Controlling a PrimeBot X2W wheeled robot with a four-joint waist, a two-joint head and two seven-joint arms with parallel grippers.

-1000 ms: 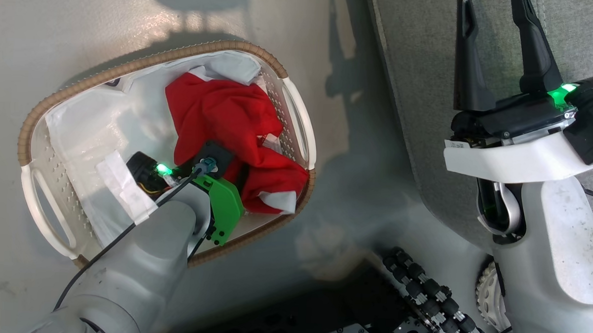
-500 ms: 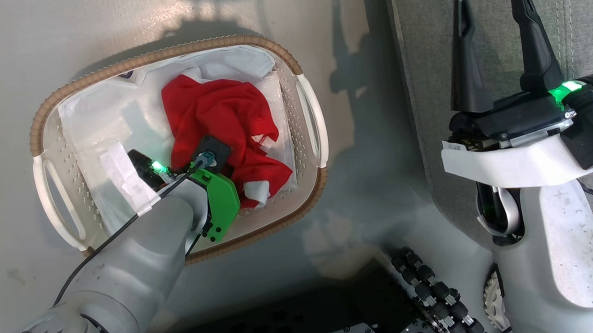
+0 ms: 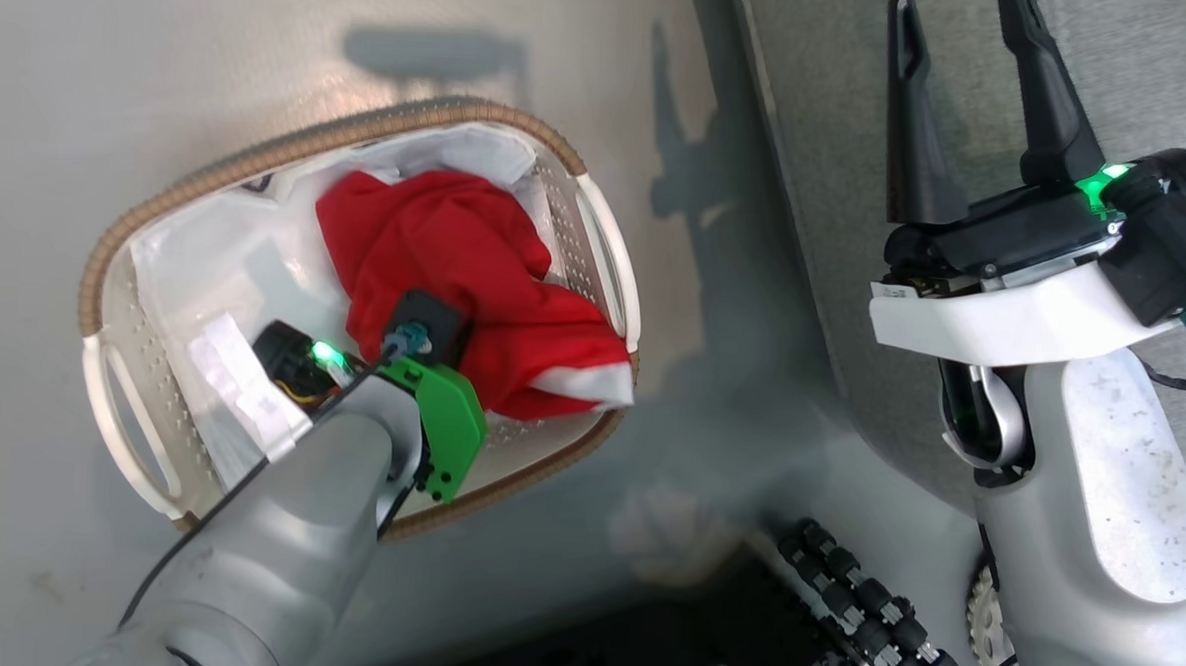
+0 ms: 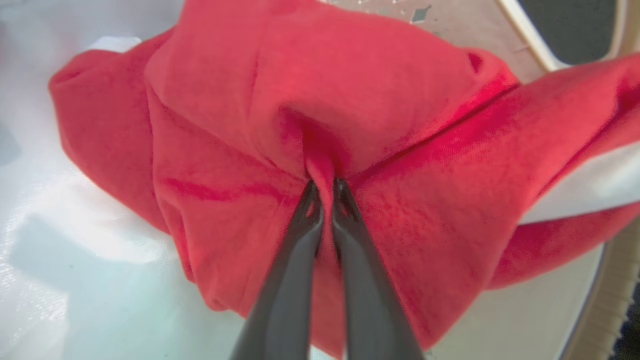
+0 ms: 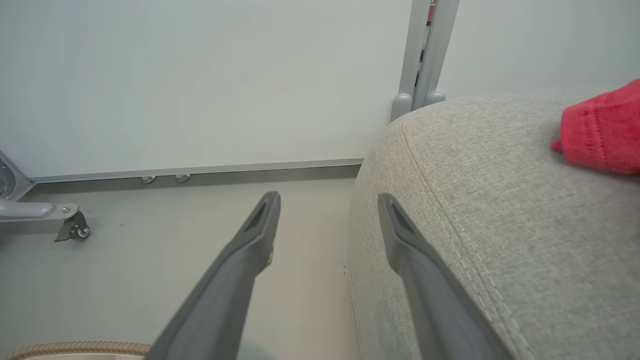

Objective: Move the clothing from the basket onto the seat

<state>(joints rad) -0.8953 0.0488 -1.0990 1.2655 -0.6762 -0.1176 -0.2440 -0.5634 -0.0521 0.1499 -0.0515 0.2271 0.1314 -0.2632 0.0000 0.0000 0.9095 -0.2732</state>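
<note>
Here the left gripper [image 4: 325, 186] pinches the clothing [image 4: 400, 100] in the basket [image 3: 432, 113]; the right gripper [image 3: 954, 8] gapes at the seat's [image 5: 475, 175] edge.

— Can you make out the fingertips of the left gripper [image 4: 325, 184]?
— Barely. The wrist picture is soft, and a fold of the clothing [image 4: 320, 100] swallows them. From the head, the wrist covers them, and the arm hides the lower rim of the basket [image 3: 291, 150].
— The seat [image 3: 822, 133]?
— Cut off at the top and right edges. A red cloth [image 5: 600, 130] at the right wrist picture's right edge is cut too.
</note>
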